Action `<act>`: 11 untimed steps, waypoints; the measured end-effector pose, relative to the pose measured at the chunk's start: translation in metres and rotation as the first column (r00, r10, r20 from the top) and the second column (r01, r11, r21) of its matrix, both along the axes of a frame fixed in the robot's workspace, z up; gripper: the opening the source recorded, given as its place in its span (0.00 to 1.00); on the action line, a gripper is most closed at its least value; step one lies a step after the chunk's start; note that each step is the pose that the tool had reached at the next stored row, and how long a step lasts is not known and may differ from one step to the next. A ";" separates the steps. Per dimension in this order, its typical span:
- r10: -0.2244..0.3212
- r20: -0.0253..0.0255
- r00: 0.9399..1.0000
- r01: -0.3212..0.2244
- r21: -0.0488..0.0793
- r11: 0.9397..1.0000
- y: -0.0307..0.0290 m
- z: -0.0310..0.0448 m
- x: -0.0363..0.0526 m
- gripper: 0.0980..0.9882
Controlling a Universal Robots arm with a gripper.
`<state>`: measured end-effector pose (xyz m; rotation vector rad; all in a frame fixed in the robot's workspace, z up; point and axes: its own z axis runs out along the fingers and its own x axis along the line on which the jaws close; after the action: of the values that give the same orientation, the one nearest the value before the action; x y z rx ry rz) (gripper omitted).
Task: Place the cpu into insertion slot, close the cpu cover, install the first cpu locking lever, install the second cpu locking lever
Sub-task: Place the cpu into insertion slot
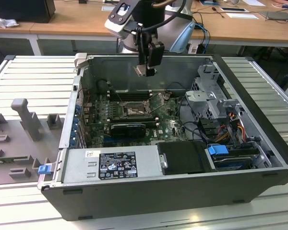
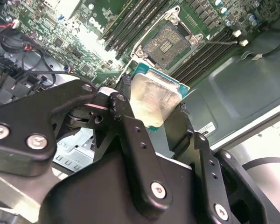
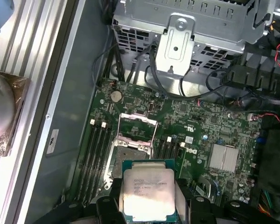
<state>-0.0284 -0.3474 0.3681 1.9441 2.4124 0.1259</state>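
Note:
Over the open computer case, my gripper (image 1: 146,68) is shut on the cpu (image 1: 145,71), a small square chip with a pale metal face. In both wrist views the cpu (image 2: 154,99) (image 3: 148,193) sits between the black fingers (image 2: 125,114), gripped by its edges. The insertion slot (image 1: 133,111) (image 2: 166,43) (image 3: 131,156) lies bare on the green board well below the chip. Its dark centre is uncovered. The cpu cover (image 3: 138,116) stands swung open beside the socket. A thin wire lever (image 2: 218,42) is raised next to it.
Long black memory slots (image 3: 97,149) flank the socket. A silver drive cage (image 1: 209,96) with cables fills the case on the exterior view's right. The power supply (image 1: 113,165) spans the near side. Grey moulded fixtures (image 1: 25,120) sit outside the case on the slatted table.

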 end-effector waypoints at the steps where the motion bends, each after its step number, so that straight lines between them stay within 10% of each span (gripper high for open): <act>1: -0.008 0.000 1.000 0.008 0.000 1.000 0.0000 0.0000 0.0000 0.48; 11: -0.127 0.000 0.992 0.127 0.000 0.992 0.0000 -0.0005 0.0000 0.48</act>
<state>-0.0284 -0.3474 0.3676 2.0898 2.2807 0.1215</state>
